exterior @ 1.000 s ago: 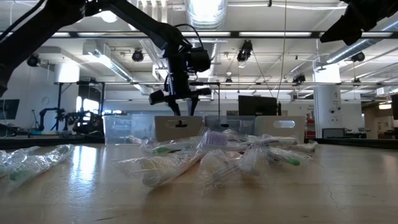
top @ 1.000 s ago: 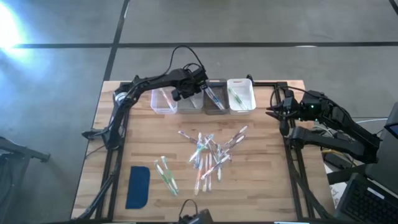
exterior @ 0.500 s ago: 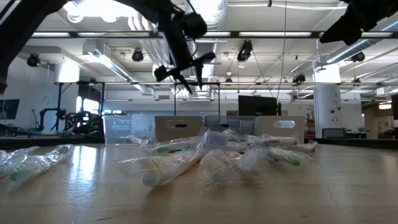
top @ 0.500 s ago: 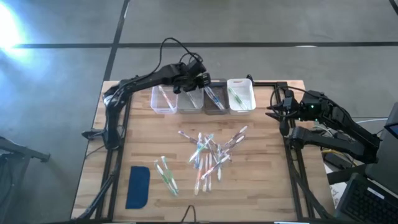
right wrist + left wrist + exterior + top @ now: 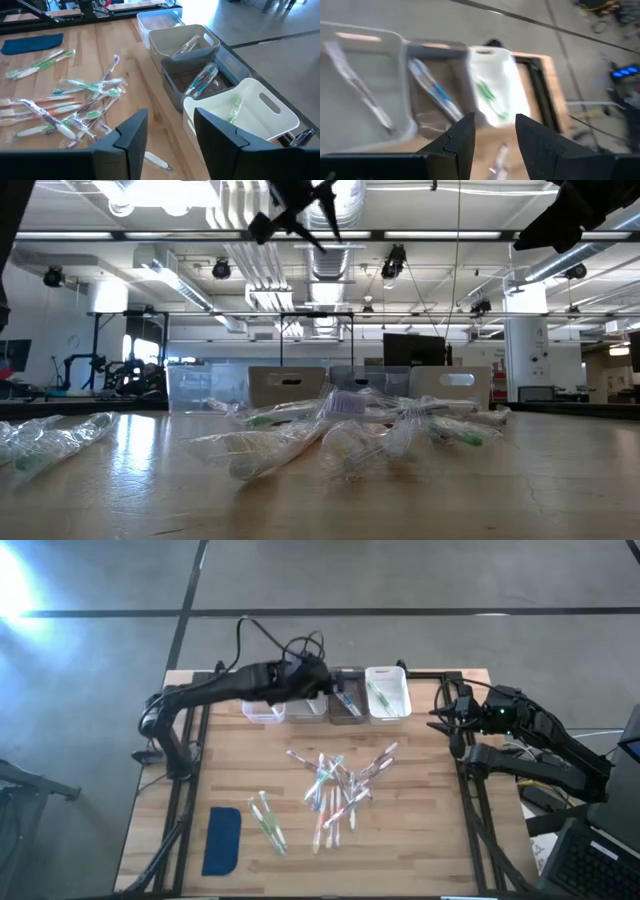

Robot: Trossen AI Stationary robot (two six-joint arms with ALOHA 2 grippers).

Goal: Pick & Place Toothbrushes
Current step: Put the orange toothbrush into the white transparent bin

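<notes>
The table (image 5: 420,840) is pale butcher-block wood, planks running side to side, with black metal frames at both ends. Most of the toothbrushes (image 5: 335,788) lie in a loose, criss-crossed heap around the middle of it: thin pale sticks with pink, green and teal bits, each sealed in crinkly clear plastic wrap (the low view shows the wrap puffing up and catching the light). A smaller cluster of green ones (image 5: 267,820) sits apart toward the near left, next to a flat dark-blue pad (image 5: 222,840) with rounded corners.

Along the far edge there is a row of four small rectangular plastic bins. The clear bin (image 5: 262,710) is at the left end, then a pale grey bin (image 5: 182,42), then a dark grey bin (image 5: 347,705) with a blue-accented brush in it, and the white bin (image 5: 387,693) with handle cutouts holds a green one.

The left gripper (image 5: 318,680) hangs high over the bins, roughly above the pale grey one, the dark arm stretched high across the far left corner with cables looping off it. Its wrist camera shows two blocky dark fingers (image 5: 462,137) parted with nothing between them.

The right gripper (image 5: 448,720) waits over the table's right side, beside the white bin. Its fingers (image 5: 131,131) are also spread apart and empty, bins and brush heap visible past them.
</notes>
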